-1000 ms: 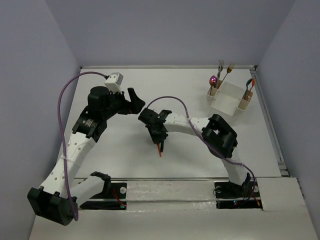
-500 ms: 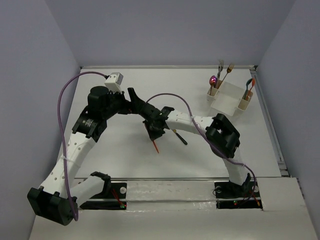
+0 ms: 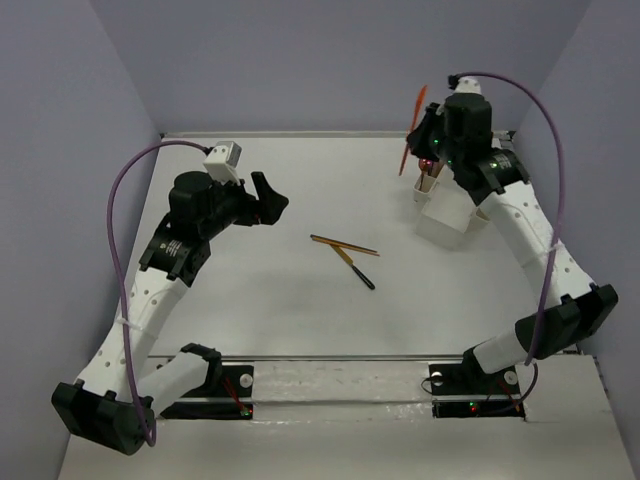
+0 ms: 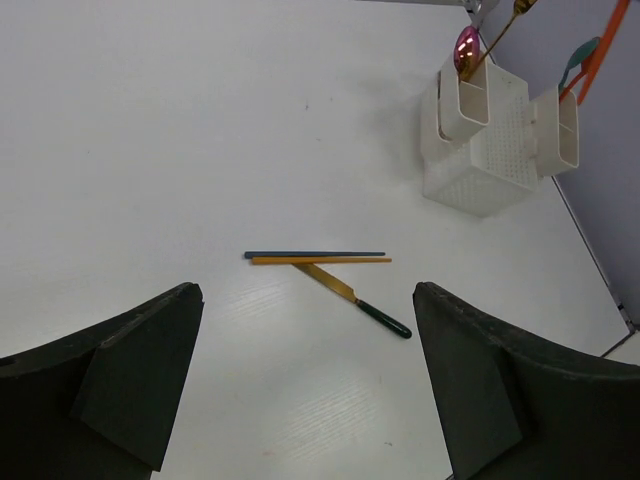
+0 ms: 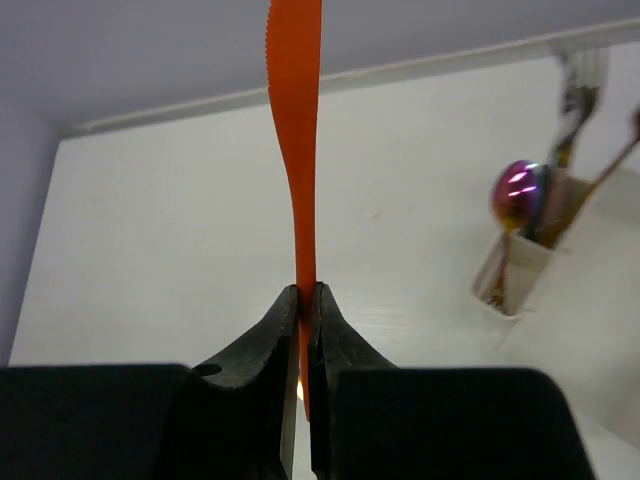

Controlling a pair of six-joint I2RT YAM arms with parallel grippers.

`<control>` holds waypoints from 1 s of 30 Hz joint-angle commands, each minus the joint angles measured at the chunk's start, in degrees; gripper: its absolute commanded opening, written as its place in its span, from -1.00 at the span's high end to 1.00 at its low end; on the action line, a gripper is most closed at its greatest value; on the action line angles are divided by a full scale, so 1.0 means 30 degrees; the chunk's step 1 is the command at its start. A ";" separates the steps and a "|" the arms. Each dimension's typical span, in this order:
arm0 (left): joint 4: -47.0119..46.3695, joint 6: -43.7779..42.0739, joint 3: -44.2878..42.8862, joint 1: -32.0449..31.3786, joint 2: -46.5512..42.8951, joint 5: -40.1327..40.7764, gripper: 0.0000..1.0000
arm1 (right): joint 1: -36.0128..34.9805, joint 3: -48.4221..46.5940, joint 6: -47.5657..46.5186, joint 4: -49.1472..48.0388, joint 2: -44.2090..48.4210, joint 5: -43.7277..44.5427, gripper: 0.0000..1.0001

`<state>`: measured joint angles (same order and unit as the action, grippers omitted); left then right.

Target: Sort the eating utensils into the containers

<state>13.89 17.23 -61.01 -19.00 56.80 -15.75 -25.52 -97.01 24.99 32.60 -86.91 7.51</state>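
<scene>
my right pincer (image 5: 303, 305) is clenched on the thin orange-red plastic knife (image 5: 296, 150). its two black fingers (image 5: 262, 350) press flat against the handle, and the serrated blade stands up past them. seen from overhead, i hold this knife tilted in the air at the far right of the white table (image 3: 250, 300), just beside the containers and touching neither of the cups.

the containers are a white translucent rectangular bin (image 4: 495, 155) with a small tan square cup joined at each end. the nearer-left cup (image 4: 462, 100) holds a shiny purple spoon (image 4: 466, 46), bowl upward, and a thin gold-handled piece leaning out of it; through my right wrist camera a fork (image 5: 575, 90) shows there too. the other cup (image 4: 562, 135) holds a teal utensil (image 4: 582, 60). the bin's middle part shows nothing in it.

my left pincer (image 4: 305, 300) is released, its dark fingers (image 4: 130, 380) spread wide, hanging above the table and grasping nothing. three utensils lie on the table in the middle, well apart from the containers. a dark blue stick (image 4: 315, 254) and a gold stick (image 4: 320, 261) lie side by side, touching along their length. a knife with a gold blade and dark green handle (image 4: 355, 300) lies slanted, its blade tip meeting the gold stick.
</scene>
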 commanded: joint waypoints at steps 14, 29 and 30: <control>-0.0294 0.0846 0.1821 0.0036 -0.1237 -0.1166 -0.98 | 0.7656 0.2512 -0.4142 -0.2193 0.2312 0.0224 0.86; -0.1085 0.0847 0.2349 0.0036 -0.1149 -0.1781 -0.98 | 0.8565 0.9220 -0.5960 -0.7320 0.7056 -0.6633 0.86; -0.1114 0.0847 0.2408 0.0036 -0.1149 -0.1782 -0.98 | 0.8739 0.9425 -0.5784 -0.7409 0.7231 -0.7243 0.86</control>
<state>13.89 19.84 -54.74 -19.00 54.15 -19.40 -0.97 -70.98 7.99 18.02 -68.01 -6.87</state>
